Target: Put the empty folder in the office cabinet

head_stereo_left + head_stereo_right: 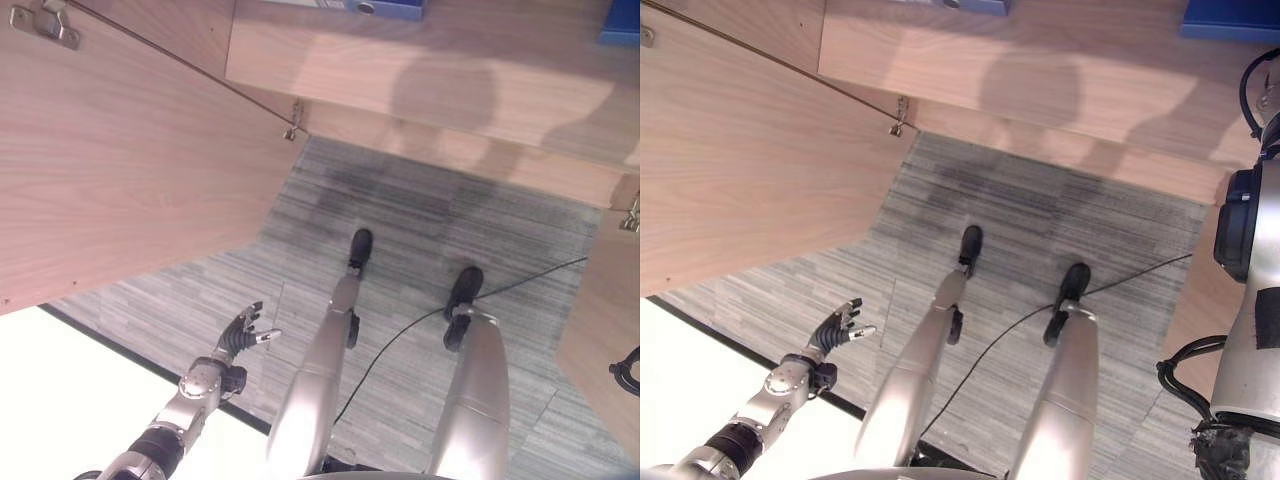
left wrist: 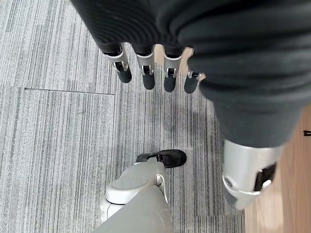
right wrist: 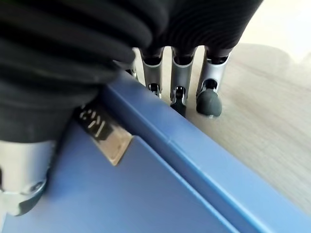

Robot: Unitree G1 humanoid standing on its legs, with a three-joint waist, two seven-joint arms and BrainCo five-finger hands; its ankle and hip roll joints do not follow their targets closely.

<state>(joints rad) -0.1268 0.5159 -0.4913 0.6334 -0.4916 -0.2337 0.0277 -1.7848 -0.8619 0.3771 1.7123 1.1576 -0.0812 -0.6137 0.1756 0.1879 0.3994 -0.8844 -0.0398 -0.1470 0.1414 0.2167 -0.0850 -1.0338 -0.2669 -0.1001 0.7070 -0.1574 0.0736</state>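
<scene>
The blue folder point(image 3: 160, 184) lies against the wooden cabinet shelf point(image 3: 262, 126), straddled by the open right hand point(image 3: 73, 63): its fingers point(image 3: 209, 99) reach over the folder's far edge onto the wood, while the thumb lies on the near face. In the head views, blue folder corners point(image 1: 1230, 18) show at the far right, on the cabinet shelf point(image 1: 420, 80). The left hand point(image 1: 240, 335) hangs low at the near left over grey carpet point(image 1: 420, 230), fingers loosely spread and empty, beside the open cabinet door point(image 1: 120, 150).

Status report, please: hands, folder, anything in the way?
Left hand open, idle over carpet. Right hand open on blue folder above cabinet shelf. Nothing blocking seen.
</scene>
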